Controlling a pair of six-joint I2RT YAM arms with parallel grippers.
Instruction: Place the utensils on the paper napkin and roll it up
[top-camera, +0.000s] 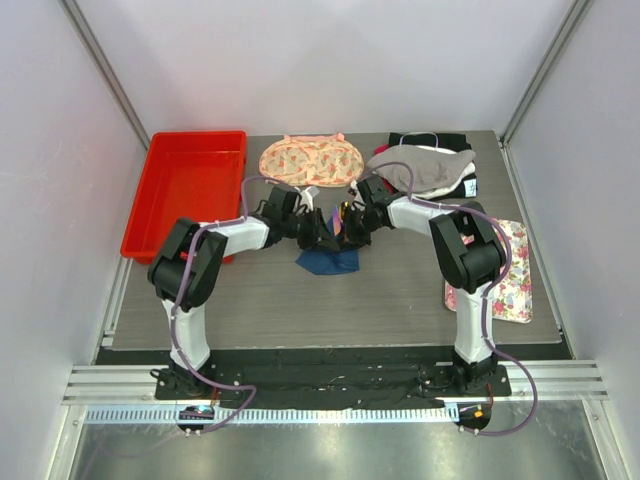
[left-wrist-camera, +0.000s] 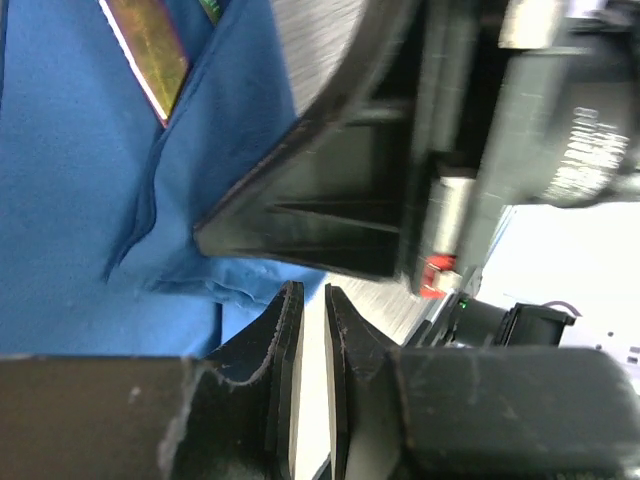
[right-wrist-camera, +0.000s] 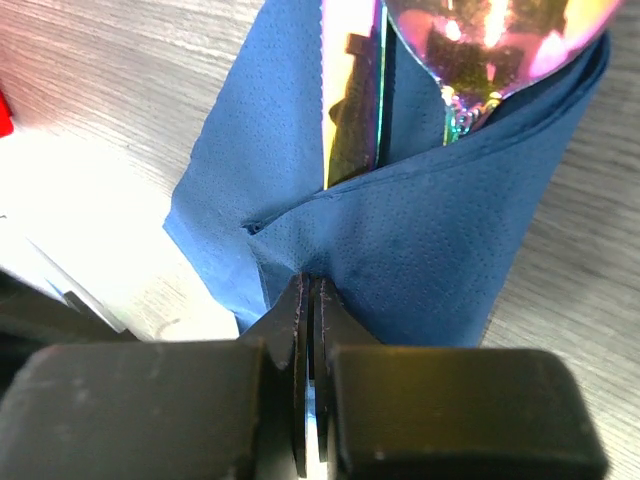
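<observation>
The dark blue paper napkin (top-camera: 325, 262) lies at the table's middle, folded over the utensils (top-camera: 343, 212). In the right wrist view the napkin (right-wrist-camera: 450, 240) wraps an iridescent purple-pink spoon bowl (right-wrist-camera: 500, 35) and a yellowish blade (right-wrist-camera: 350, 100). My right gripper (right-wrist-camera: 312, 285) is shut on a fold of the napkin; it also shows in the top view (top-camera: 347, 232). My left gripper (left-wrist-camera: 308, 295) has its jaws almost together with only a thin gap and nothing between them, just beside the napkin (left-wrist-camera: 70, 200). A yellowish utensil end (left-wrist-camera: 150, 50) lies on the napkin. The left gripper (top-camera: 320, 235) faces the right one closely.
A red tray (top-camera: 190, 190) stands at the back left. A peach floral cloth (top-camera: 310, 160) lies behind the grippers. A grey and black cloth pile (top-camera: 425, 168) is at the back right. A white floral mat (top-camera: 505, 275) lies at the right edge.
</observation>
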